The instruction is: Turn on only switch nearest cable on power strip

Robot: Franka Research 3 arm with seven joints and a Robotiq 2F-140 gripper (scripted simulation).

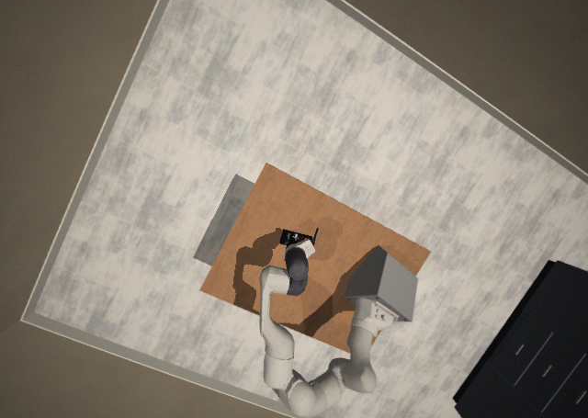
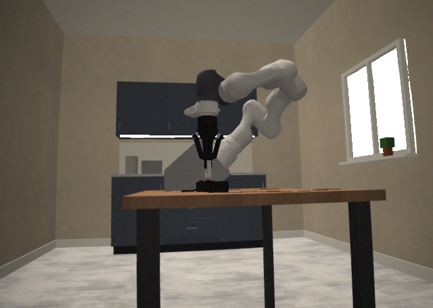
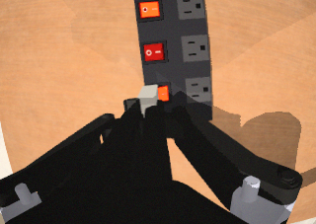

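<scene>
The black power strip (image 1: 285, 237) (image 2: 218, 187) (image 3: 174, 37) lies flat on the table, switches up. Its cable (image 1: 316, 235) (image 2: 188, 190) is outside the wrist view. There an upper switch (image 3: 149, 9) is bright orange, looking lit; the middle switch (image 3: 154, 52) is darker red, looking unlit. The lowest switch (image 3: 163, 94) shows bright orange on its right part; a fingertip hides the rest. The strip continues past the top edge. My gripper (image 2: 208, 174) (image 3: 151, 98) is shut and empty, pointing down, fingertips at or just above the lowest visible switch; contact cannot be told.
The strip sits on the wooden table (image 1: 265, 190) (image 2: 279, 197). A large grey angular block (image 1: 396, 285) (image 2: 185, 173) stands at the arm's base side, right of the arm in the top view. Grey outlets (image 3: 195, 48) line the strip's other side.
</scene>
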